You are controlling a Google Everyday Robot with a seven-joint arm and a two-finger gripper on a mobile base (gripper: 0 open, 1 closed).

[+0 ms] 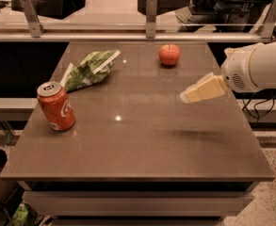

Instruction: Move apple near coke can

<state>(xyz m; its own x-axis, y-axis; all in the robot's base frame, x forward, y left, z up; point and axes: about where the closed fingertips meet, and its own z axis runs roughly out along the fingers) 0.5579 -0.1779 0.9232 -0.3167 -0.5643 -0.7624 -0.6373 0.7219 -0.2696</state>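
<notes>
The only lettering in view is a white curl of script on the side of the red coke can (56, 106), which stands near the left edge of the table (142, 149). Its letters are too small to make out. On the green-and-white bag (88, 69) behind the can, nothing can be read. The gripper (188, 96) hangs over the table's right half.

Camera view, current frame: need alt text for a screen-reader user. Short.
The robot's gripper hovers above the right side of a brown table, touching nothing. The apple sits toward the far edge, beyond the gripper. The coke can stands upright at the near left, with a green snack bag lying behind it.
</notes>
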